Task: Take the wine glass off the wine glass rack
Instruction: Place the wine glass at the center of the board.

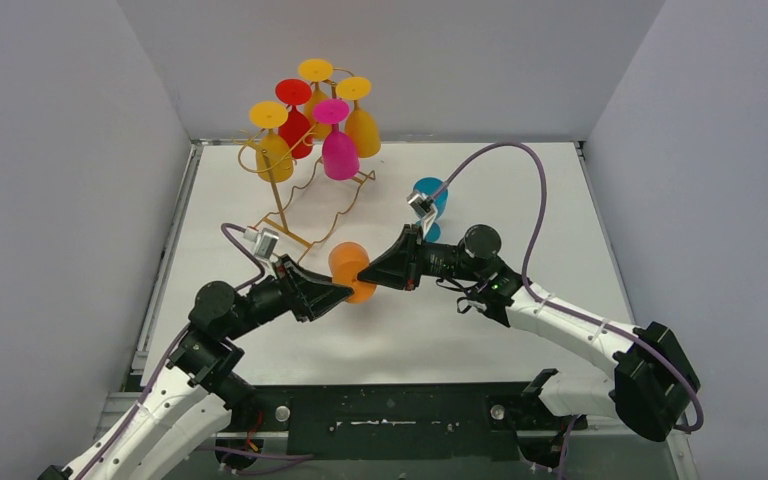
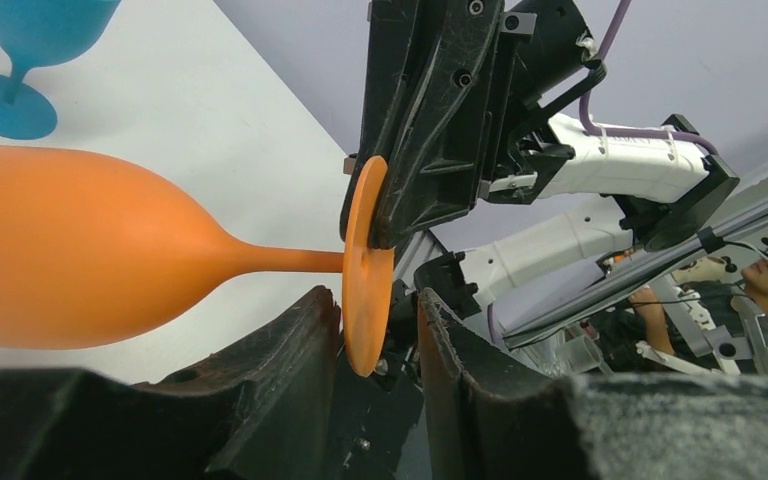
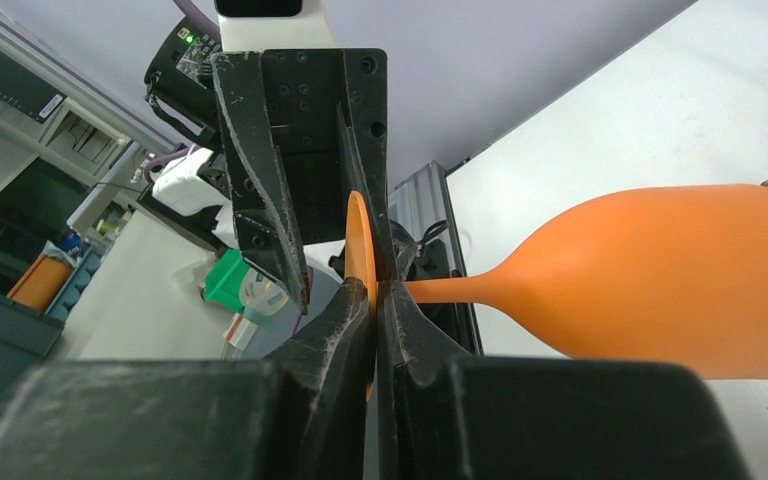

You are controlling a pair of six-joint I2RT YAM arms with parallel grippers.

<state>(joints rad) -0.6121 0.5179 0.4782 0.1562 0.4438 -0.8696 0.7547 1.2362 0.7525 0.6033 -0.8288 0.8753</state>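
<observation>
Right claw [image 3: 375, 290]: clamped on foot of orange wine glass [image 1: 352, 270]
Left claw [image 2: 378, 305]: held spread around that foot

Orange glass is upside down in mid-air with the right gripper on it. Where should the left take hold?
On the flat foot disc, edge-on at the rim opposite the right gripper, which pinches that disc. The orange glass is upside down, and its bowl looks too wide and rounded for the jaws.
</observation>
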